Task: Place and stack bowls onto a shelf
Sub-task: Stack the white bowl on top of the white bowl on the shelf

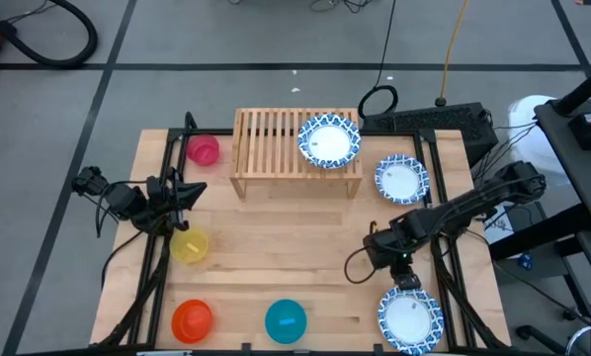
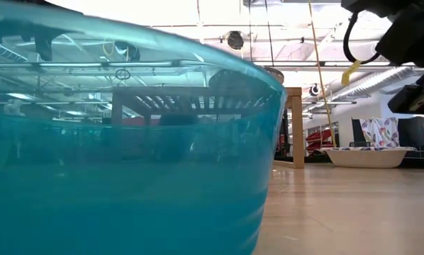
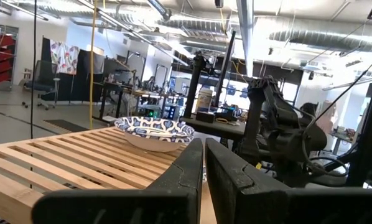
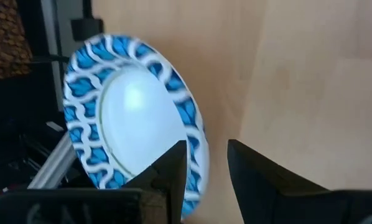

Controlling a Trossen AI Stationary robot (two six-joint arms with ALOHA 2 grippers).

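Shelf: the light-wood slatted shelf [image 1: 295, 150] is standing at the far middle of the table [image 1: 305, 237].
Bowl on shelf: one blue-patterned bowl [image 1: 329, 140] is sitting upright on the shelf's right end; the left wrist view is showing it on the slats [image 3: 153, 131].
Second patterned bowl: it [image 1: 402, 179] is lying on the table just right of the shelf.
Third patterned bowl: it [image 1: 410, 319] is resting at the near right corner of the table, partly over the edge frame.
Right gripper: it [image 1: 406, 282] is hovering just above the far rim of that corner bowl, fingers parted with a clear gap; the rim [image 4: 173, 112] is lying beside the gap, not clamped.
Left gripper: it [image 1: 190, 190] is waiting at the left side of the table, between the pink and yellow bowls, fingers [image 3: 186, 171] drawn nearly together and holding nothing.
Pink bowl: it [image 1: 204, 149] is sitting just left of the shelf.
Yellow bowl: it [image 1: 190, 245] is sitting near the left edge.
Orange-red bowl: it [image 1: 192, 319] is sitting at the near left.
Teal bowl: it [image 1: 286, 320] is sitting at the near middle, filling the low view [image 2: 120, 142].
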